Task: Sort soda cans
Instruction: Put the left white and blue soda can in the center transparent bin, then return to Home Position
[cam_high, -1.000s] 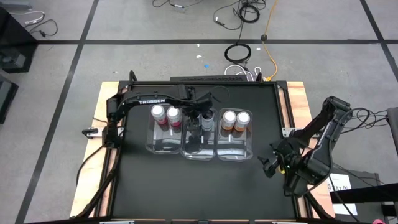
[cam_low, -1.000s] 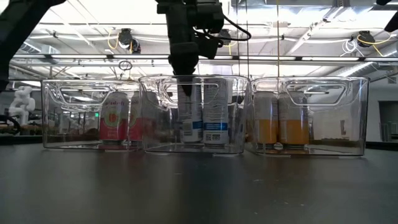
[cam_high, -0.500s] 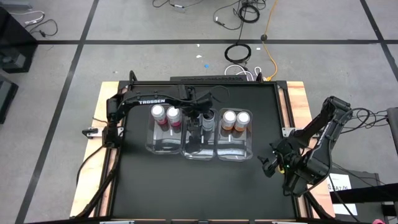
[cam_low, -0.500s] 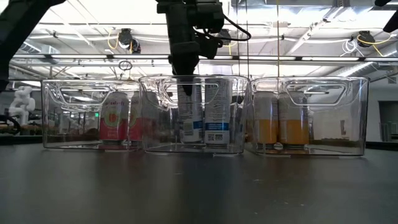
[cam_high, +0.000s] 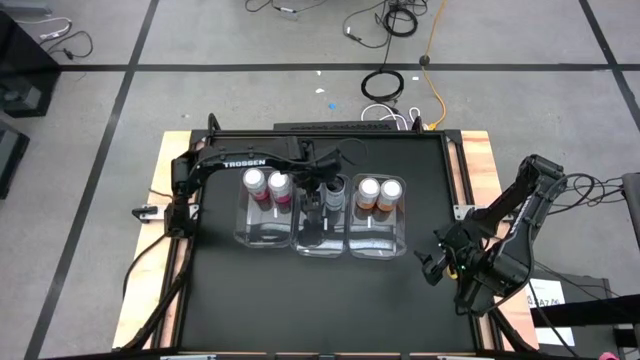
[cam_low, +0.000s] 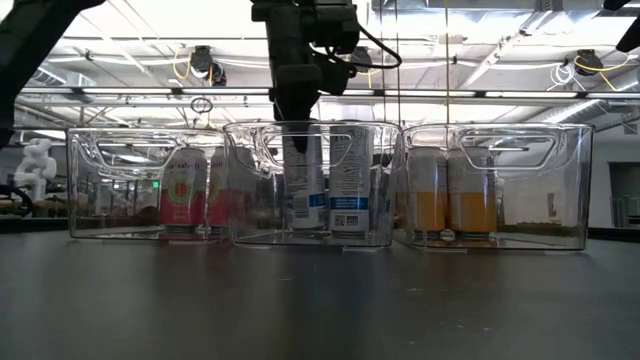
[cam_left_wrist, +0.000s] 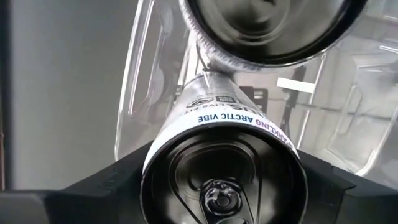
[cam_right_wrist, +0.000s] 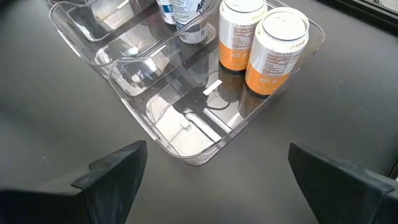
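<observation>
Clear plastic middle bin (cam_low: 312, 232) held two grey-silver metal cans; the left gripper (cam_low: 300, 118) straddled one (cam_left_wrist: 222, 180), hiding its top. The right gripper (cam_high: 436, 262), wide, waited near the bench's right edge.

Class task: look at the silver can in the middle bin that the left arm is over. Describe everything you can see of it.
The silver can stands upright in the clear middle bin, beside a second silver can. It is metal-looking, with a blue band low on its label and a dark pull-tab top. The left claw straddles its top, one dark finger at each side.
</observation>
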